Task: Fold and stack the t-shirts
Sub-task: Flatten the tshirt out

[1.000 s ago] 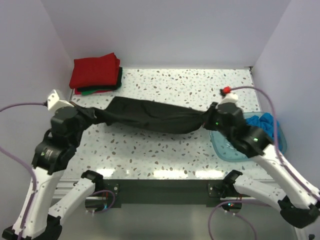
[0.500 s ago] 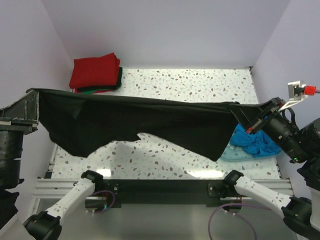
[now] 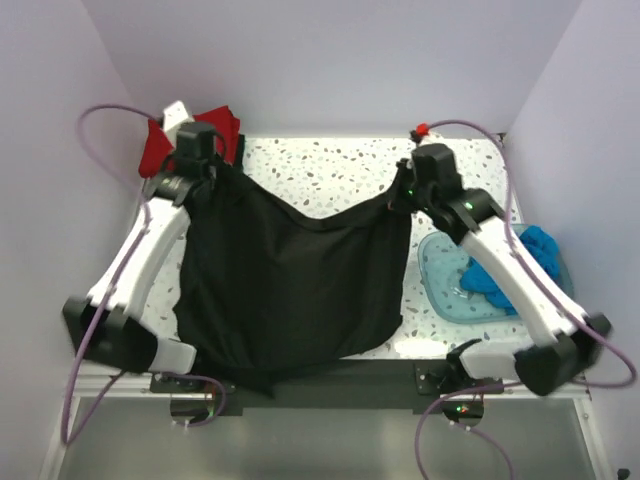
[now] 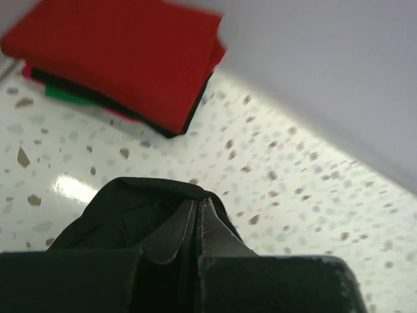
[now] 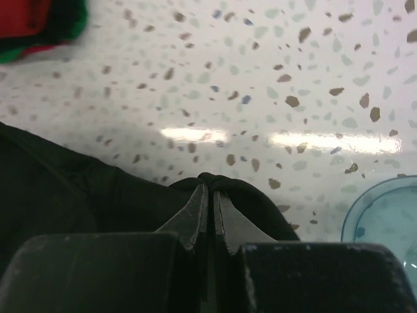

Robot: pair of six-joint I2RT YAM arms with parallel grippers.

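No writing anywhere.
I can make out no lettering on the black t-shirt (image 3: 290,290), folded red stack (image 3: 157,150) or blue tub (image 3: 440,278).

The black shirt (image 3: 290,290) hides the middle of the counter (image 3: 340,165). The left arm (image 3: 150,250) covers part of the stack (image 3: 160,150); the 2 wrist views crop it, and the left view blurs it. The right arm (image 3: 510,280) hides part of the tub (image 3: 440,290) and blue shirt (image 3: 535,245). From above, the tips of the left end effector (image 4: 197,208) and right end effector (image 5: 208,189) are lost in cloth.
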